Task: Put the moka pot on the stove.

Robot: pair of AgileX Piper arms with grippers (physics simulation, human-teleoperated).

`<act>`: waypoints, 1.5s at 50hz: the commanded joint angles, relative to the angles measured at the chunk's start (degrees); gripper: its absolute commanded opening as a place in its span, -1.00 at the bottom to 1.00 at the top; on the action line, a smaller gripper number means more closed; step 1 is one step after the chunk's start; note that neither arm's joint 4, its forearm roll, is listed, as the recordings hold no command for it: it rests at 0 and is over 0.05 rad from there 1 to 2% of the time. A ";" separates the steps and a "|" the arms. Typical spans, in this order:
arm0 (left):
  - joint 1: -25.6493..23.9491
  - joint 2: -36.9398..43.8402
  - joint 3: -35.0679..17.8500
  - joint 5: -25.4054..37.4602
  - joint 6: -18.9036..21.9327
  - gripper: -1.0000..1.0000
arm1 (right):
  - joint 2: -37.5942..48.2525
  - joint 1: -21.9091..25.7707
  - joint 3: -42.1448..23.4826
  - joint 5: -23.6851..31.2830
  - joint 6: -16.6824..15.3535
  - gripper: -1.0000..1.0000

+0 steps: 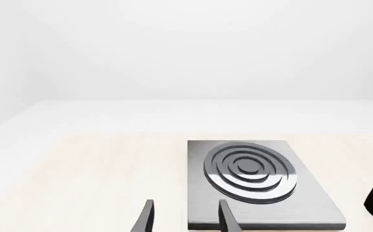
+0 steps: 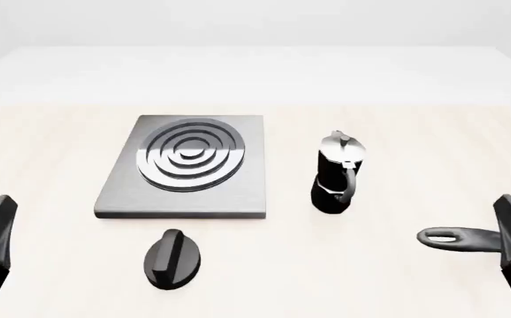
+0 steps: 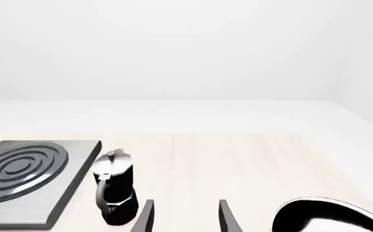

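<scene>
While both arms hang back at the near edge, the pale wooden surface (image 2: 397, 132) carries everything in the open, nothing stacked. Largest on it is the stove (image 2: 185, 169), a flat square dark-grey metal slab with a shiny concentric ring burner, lying left of centre with its burner bare, so the target spot looks free to receive a load. At the right edge sits a long-handled black pan (image 2: 467, 238), its handle pointing toward the middle, partly hidden behind the right arm. Next comes the moka pot (image 2: 337, 173), a small black faceted coffee pot with a pinched waist and shiny silver lid, standing upright just right of the stove and apart from it, its curved handle turned toward the camera side; that probably favours a reach from the right arm. Smaller is a black oval knob (image 2: 173, 259), lying near the stove's front edge. The right claw (image 3: 185, 217) has its fingers spread and empty, close to the pan's handle. The left claw (image 1: 185, 218) is likewise spread and empty, near the stove's near edge.
</scene>
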 commanded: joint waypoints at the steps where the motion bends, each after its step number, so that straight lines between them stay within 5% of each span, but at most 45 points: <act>1: 0.00 0.00 0.00 0.00 0.00 1.00 | 0.11 0.09 -0.22 -0.02 0.13 1.00; 22: 0.00 0.00 0.00 0.00 0.00 1.00 | 0.88 0.78 -8.35 3.93 -1.54 1.00; 35: 0.00 0.00 0.00 0.00 0.00 1.00 | 22.77 4.49 -20.15 1.04 -3.78 1.00; 49: 0.00 0.00 0.00 0.00 0.00 1.00 | 33.45 10.98 -27.11 1.06 -3.09 1.00; 75: 0.00 0.00 0.00 0.00 0.00 1.00 | 49.81 17.92 -25.08 -9.58 0.89 1.00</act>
